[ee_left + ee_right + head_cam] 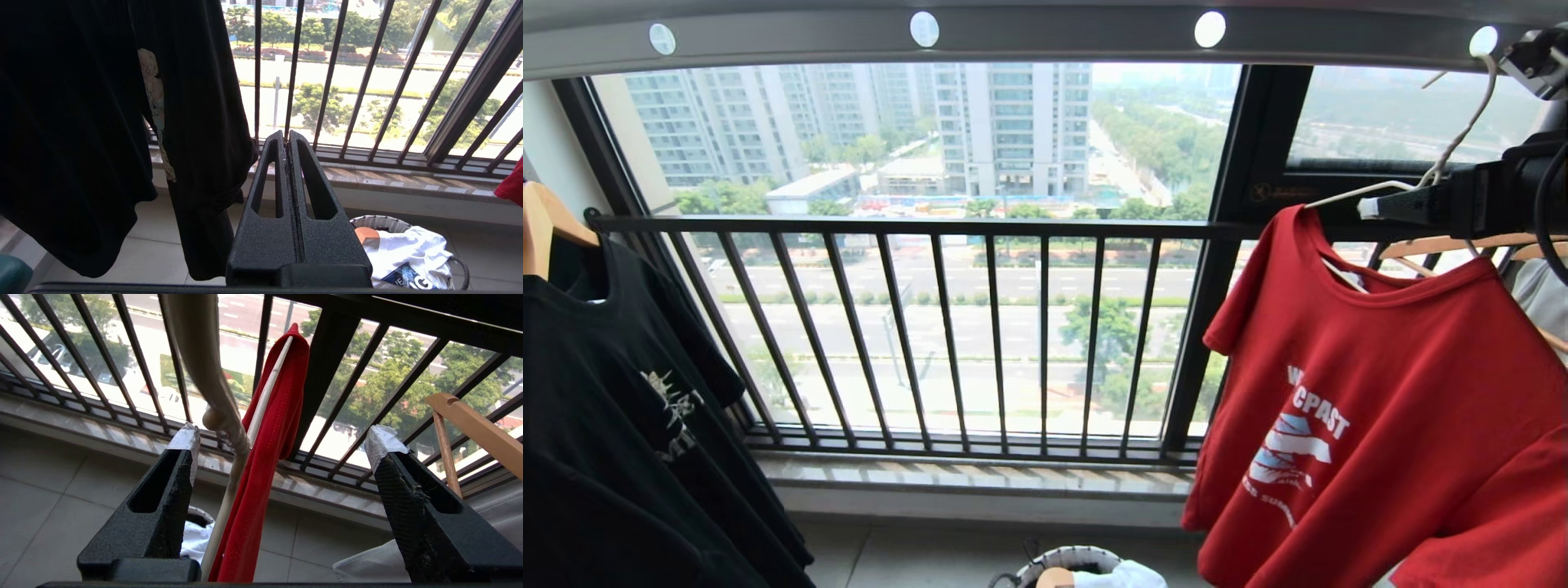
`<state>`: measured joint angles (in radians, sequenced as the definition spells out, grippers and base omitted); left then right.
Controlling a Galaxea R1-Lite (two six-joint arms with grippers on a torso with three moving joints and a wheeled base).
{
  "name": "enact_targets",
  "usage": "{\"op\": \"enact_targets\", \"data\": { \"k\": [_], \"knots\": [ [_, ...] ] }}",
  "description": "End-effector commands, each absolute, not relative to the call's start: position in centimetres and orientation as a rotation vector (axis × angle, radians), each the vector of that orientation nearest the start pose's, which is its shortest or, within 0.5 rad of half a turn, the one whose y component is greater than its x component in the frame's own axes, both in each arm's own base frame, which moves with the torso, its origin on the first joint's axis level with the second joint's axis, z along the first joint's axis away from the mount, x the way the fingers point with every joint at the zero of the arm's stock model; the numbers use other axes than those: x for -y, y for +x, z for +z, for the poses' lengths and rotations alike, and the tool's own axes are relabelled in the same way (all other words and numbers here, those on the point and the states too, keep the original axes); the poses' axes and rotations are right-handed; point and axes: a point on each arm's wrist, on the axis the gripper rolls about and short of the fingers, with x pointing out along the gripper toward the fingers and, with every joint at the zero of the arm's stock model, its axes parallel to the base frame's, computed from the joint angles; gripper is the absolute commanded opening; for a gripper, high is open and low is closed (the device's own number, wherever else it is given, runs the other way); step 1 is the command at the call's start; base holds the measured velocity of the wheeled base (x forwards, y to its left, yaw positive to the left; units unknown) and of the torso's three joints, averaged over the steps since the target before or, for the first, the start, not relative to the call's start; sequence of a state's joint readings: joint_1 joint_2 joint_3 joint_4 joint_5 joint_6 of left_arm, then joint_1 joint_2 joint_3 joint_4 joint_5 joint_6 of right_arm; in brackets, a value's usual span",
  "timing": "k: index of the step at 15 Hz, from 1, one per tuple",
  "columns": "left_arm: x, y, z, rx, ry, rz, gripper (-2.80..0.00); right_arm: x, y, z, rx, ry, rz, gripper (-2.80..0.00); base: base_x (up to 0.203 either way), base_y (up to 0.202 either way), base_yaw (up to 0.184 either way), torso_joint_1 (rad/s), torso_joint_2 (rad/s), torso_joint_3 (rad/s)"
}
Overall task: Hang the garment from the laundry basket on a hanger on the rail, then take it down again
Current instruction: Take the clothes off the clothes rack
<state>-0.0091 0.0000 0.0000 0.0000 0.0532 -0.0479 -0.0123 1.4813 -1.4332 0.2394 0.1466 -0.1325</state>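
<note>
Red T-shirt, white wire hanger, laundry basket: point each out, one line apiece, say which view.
red T-shirt [1405, 367]: head view, on the chest fabric beside the print.
white wire hanger [1462, 135]: head view, on the neck wire below the hook.
laundry basket [378, 222]: left wrist view, on the mesh rim.

The red T-shirt [1388, 408] carries white chest lettering reading "CPAST", with a "W" partly folded away above it; the smaller line beneath is too small to read. The black T-shirt's [621, 425] pale print is illegible.
</note>
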Motion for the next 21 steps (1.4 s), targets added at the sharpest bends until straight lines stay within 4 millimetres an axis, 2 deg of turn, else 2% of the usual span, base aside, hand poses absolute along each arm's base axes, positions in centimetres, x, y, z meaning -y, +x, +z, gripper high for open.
{"op": "enact_targets", "data": {
  "k": [1,14,21],
  "knots": [
    [-0.1,-2.3,7.6,0.000,-0.049,0.045,-2.80,0.0,24.9,33.6,-0.280,-0.109,0.155,-2.80,0.000,0.000,0.000,0.000,0.00,0.000],
    [-0.1,-2.3,7.6,0.000,-0.048,0.045,-2.80,0.0,24.9,34.4,-0.213,-0.132,0.135,-2.80,0.000,0.000,0.000,0.000,0.00,0.000],
    [-0.1,-2.3,7.6,0.000,-0.049,0.045,-2.80,0.0,23.9,34.7,-0.197,-0.133,0.136,-2.80,0.000,0.000,0.000,0.000,0.00,0.000]
  ]
}}
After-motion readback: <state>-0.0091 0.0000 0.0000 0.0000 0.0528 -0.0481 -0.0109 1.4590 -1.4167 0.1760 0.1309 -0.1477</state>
